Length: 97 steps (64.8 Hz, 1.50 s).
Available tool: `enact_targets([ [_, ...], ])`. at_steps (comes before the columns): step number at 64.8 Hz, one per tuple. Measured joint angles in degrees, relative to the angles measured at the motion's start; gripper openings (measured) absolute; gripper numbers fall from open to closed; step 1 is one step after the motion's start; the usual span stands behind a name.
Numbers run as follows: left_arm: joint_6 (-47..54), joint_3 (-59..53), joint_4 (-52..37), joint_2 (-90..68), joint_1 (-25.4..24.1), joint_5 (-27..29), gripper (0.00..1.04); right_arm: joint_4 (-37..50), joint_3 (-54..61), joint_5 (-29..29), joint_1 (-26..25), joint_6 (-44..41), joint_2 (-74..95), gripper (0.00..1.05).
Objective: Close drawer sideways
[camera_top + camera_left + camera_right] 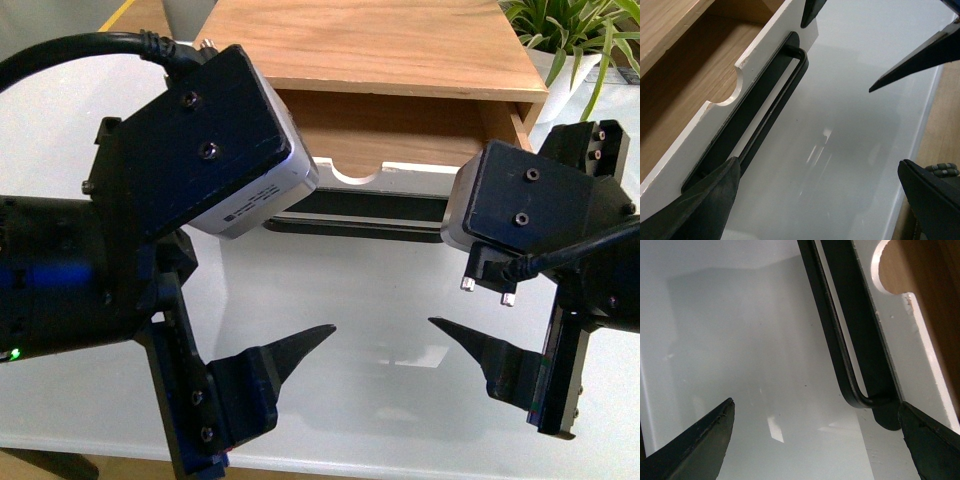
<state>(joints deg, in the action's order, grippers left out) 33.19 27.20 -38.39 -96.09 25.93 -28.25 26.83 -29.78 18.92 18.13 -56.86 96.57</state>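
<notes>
The drawer (410,178) stands pulled out of a wooden cabinet (370,45), showing its white front, a half-round notch and a long black bar handle (360,222). Both arms hover over the table in front of it. My left gripper (817,170) is open, one finger (710,200) close beside the handle (775,100), nothing between the jaws. My right gripper (816,405) is open too, one finger (930,440) near the handle's end (860,399) and the drawer front (910,350). In the front view, a left finger (290,355) and a right finger (480,350) point toward each other.
The white glossy table (380,290) runs from the drawer to its near edge (400,455). A potted plant (570,40) stands at the back right beside the cabinet. Wood floor shows past the table edge (945,115).
</notes>
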Motion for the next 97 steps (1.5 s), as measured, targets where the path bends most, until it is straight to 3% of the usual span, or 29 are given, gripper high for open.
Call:
enact_targets([
  [97, 4.22, 11.91, 5.07, -12.68, 0.04, -1.99, 0.96, -1.03, -7.48, 0.83, 2.14, -2.43, 9.46, 0.96],
])
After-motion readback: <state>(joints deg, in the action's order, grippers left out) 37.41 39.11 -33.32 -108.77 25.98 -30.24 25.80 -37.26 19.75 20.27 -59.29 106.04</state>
